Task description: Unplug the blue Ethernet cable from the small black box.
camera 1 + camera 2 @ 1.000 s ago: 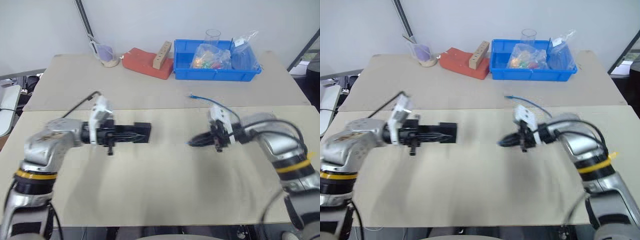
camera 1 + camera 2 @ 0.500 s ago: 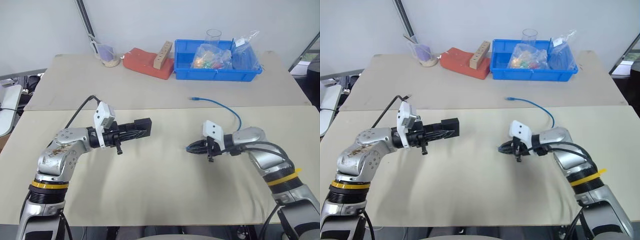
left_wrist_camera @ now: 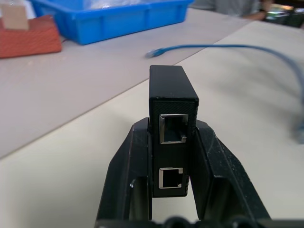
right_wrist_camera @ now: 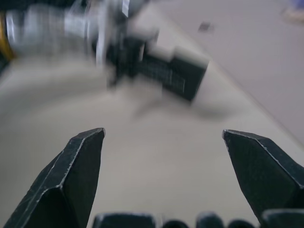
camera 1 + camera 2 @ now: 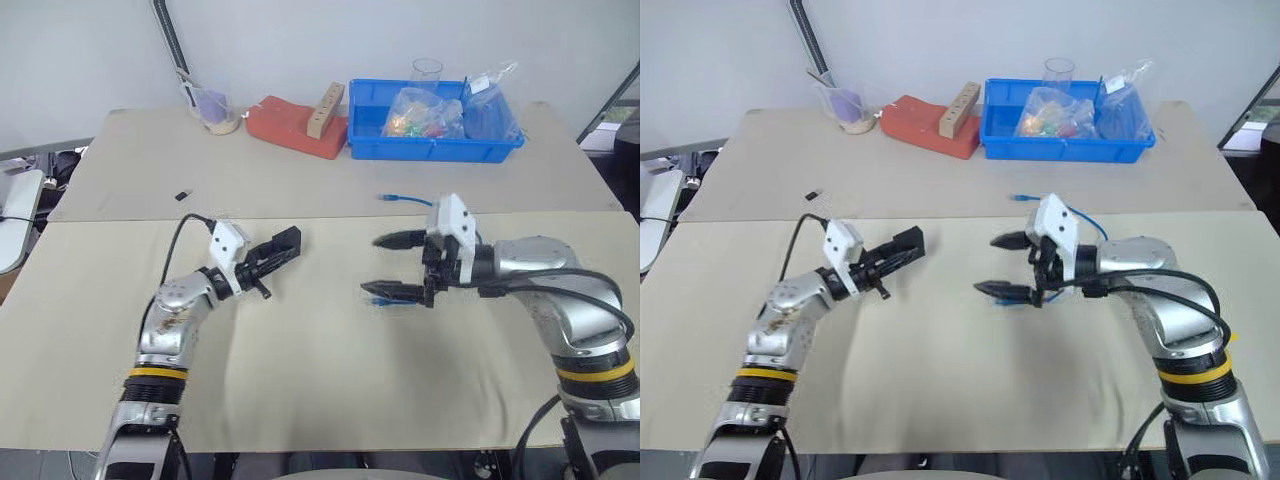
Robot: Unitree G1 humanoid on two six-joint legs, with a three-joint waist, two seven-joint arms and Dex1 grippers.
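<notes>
My left gripper (image 5: 272,254) is shut on the small black box (image 5: 290,238), holding it just above the near table, left of centre. In the left wrist view the box (image 3: 173,90) sits between my fingers (image 3: 129,166), and both ports on its face are empty. The blue Ethernet cable (image 5: 405,200) lies on the table with one plug at the far seam. It runs behind my right arm, and a bit of blue (image 5: 388,299) shows under the lower finger. My right gripper (image 5: 376,265) hangs open to the right of the box, with nothing between its fingers.
On the far table stand a blue bin (image 5: 435,148) of bagged items, a red block (image 5: 295,125) with a wooden piece on it, and a cup (image 5: 215,110). A tiny black piece (image 5: 183,194) lies at the far left.
My right gripper has opened wide and risen, letting go of the blue plug it held. My left gripper has swung down and inward, with the box still in it.
</notes>
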